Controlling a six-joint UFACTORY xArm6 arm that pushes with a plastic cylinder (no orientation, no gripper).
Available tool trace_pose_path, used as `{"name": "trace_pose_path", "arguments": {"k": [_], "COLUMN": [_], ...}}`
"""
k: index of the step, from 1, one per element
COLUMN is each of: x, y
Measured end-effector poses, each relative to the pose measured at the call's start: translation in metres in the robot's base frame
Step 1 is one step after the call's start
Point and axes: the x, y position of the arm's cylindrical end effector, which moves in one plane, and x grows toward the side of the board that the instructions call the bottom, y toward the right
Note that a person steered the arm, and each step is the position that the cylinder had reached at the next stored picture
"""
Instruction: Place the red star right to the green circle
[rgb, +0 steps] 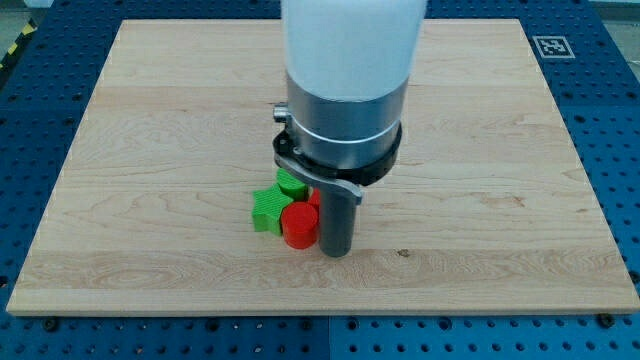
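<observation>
Our rod carries no claw. My tip touches the right side of a red cylinder block; a green star block, green circle block and red star block cluster beside it on the wooden board.

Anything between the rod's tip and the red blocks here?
Nothing: in the camera view my tip sits right against the red round block, no gap visible. Another red block, shape unclear, pokes out behind.

Arm body cut off by view's top. Green star block and red round block left of my tip in plain view; red block behind them mostly hidden by rod, shape unclear. Board partly covered.
</observation>
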Motion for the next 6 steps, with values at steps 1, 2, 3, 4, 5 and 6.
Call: {"name": "trace_pose_path", "arguments": {"k": [1, 2, 3, 4, 5, 6], "x": [0.000, -0.001, -0.006, -0.009, -0.023, -0.031], "y": [0.000, -0.021, -0.040, -0.034, -0.005, 0.023]}}
